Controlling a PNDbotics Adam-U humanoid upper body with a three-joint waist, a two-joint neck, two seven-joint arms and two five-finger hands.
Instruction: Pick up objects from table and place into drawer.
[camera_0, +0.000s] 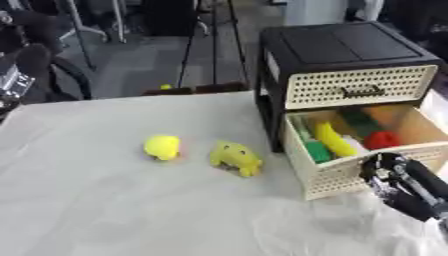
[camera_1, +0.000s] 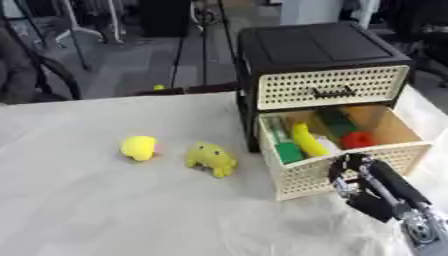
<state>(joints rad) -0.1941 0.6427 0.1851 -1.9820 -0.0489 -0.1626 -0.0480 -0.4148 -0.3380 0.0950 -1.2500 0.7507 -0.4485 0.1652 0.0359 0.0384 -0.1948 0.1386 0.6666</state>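
On the pale cloth-covered table (camera_0: 105, 210), a round yellow toy (camera_0: 162, 147) lies left of centre. Just beside it, apart, a yellow animal-shaped toy (camera_0: 235, 158). Further right, a black cabinet (camera_0: 337, 50); its lower drawer (camera_0: 337, 175) is pulled open, holding green, yellow and red pieces. Right hand (camera_1: 359, 182) at the drawer's front, fingers curled, holding nothing.

Even, soft indoor light, faint shadows, and a slight blur over both views.
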